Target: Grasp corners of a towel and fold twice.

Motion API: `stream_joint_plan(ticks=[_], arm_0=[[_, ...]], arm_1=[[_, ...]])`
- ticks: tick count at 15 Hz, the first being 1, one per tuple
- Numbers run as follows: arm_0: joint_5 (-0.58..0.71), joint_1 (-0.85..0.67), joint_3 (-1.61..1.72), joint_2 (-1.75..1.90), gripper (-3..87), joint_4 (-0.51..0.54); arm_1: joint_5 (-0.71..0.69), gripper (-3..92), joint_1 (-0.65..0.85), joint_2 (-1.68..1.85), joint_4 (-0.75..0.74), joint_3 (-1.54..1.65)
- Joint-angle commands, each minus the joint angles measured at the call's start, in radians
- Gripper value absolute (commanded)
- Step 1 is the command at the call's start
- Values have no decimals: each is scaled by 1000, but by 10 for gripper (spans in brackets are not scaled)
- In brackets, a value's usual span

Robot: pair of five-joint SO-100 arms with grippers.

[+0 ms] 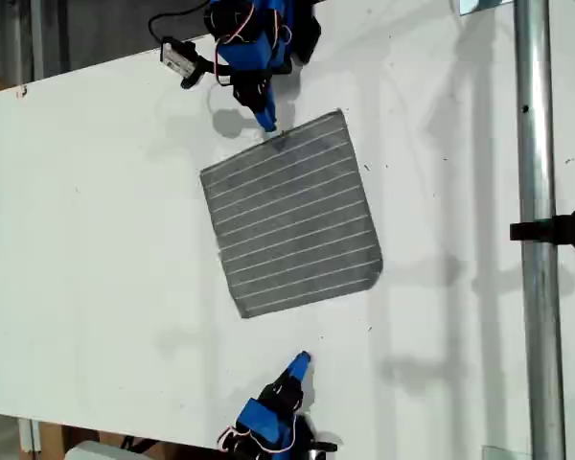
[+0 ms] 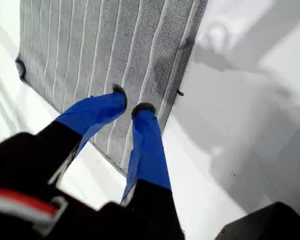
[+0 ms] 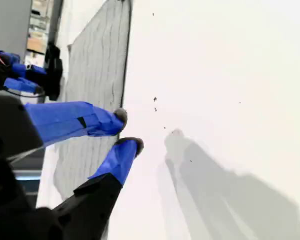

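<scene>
two blue arms face each other across the towel point(image 1: 292, 216), which lies flat and unfolded on the white table point(image 1: 96, 249), turned a little askew so its stripes run on a slant. my first gripper point(image 2: 131, 102) is down over the towel's edge nearest the top of the exterior view, between two corners, and its blue tips sit just over the striped cloth. the jaws there stand slightly apart, a narrow gap between them, nothing pinched that i can see. whether the tips actually touch the cloth i cannot tell.

over to the other side of the towel: my second gripper point(image 3: 128, 130) hangs above bare table, apart from the towel's nearest edge, jaws a little apart and holding nothing. in the exterior view that arm shows near the bottom, its blue tip point(image 1: 300, 361) pointing up toward the towel.

all four corners are free and lying flat; the one toward the exterior view's upper right point(image 1: 341, 115) sits just beside my first gripper's arm, the one at lower left point(image 1: 245, 312) is closest to my second gripper. a metal pole point(image 1: 535, 230) runs upright well to the towel's right in the exterior view, with a black clamp point(image 1: 561, 229) on it.
</scene>
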Motion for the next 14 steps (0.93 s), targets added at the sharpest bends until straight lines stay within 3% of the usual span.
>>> stream_joint_plan(ticks=[1,7,11,14], arm_0=[[-634,-379,-3,6,-29,17],[-632,-380,-3,6,-29,17],[-629,-385,-3,6,-29,17],[-632,-385,-3,6,-29,17]], arm_1=[[-3,-2,-49,14,-63,-28],[3,-2,-64,14,-78,-60],[-176,-2,-127,-179,-126,-311],[-359,-2,-282,-538,-40,-586]])
